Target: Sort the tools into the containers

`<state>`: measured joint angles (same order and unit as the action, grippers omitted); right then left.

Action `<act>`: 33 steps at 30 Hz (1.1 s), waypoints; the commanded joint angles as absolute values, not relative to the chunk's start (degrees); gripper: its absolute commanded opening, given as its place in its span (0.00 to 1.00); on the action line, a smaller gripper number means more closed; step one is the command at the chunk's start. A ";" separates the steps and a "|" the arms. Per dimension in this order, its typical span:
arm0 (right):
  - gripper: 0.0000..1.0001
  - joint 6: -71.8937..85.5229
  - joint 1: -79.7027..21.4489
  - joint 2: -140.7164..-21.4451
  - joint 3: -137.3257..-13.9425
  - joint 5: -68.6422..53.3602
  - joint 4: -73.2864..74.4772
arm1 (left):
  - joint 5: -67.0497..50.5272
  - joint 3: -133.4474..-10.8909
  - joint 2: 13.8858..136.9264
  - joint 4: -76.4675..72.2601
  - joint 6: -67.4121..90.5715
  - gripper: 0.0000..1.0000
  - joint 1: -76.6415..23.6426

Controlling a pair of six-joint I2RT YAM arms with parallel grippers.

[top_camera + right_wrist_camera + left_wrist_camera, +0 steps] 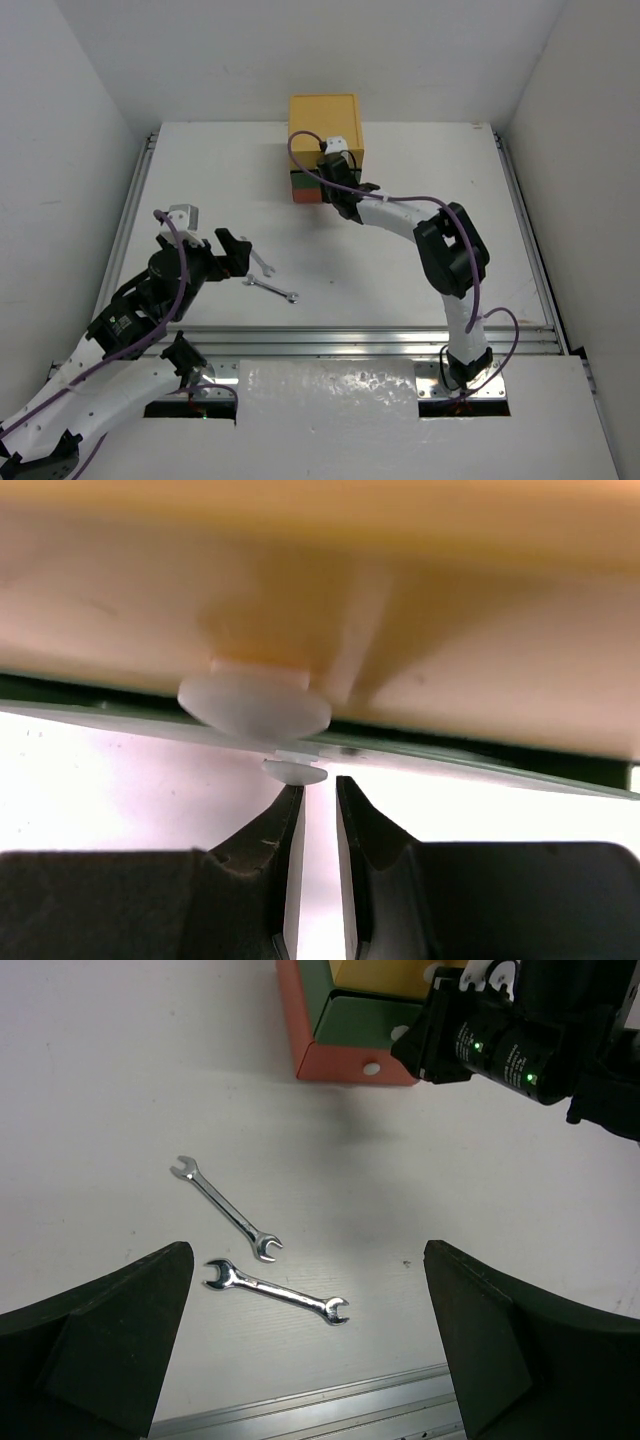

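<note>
Shows the chest (322, 118) at the far side of the table (200, 180), with the green drawer (352, 1015) above the red drawer (345, 1062). Finds one wrench (225, 1208) and a second wrench (277, 1293) flat on the table, well in front of the chest and to its left, just beside each other without touching, outside every drawer. Puts the left gripper (238, 252) over them, spread wide and empty. Puts the right gripper (320, 785) at the chest's front, fingers (262, 850) nearly together with a slit between, tips just under the small knob (295, 771); cannot tell whether pinching it.
</note>
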<state>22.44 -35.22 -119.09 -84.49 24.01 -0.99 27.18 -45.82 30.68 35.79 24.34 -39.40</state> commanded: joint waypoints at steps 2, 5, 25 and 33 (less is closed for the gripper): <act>0.19 19.17 -34.45 -119.44 -86.31 24.61 -7.47 | 26.54 -45.53 31.46 33.31 23.91 0.98 -39.11; 0.19 17.93 -34.02 -119.79 -86.05 22.95 -9.66 | 26.63 -45.53 31.64 33.22 23.91 0.98 -39.02; 0.56 26.71 -35.68 -116.71 -66.71 23.90 -25.99 | 26.19 -45.53 31.99 33.22 23.73 0.98 -39.02; 0.56 25.76 -36.39 -121.55 -68.46 28.29 -34.10 | 25.22 -45.44 31.38 32.78 23.20 1.00 -39.02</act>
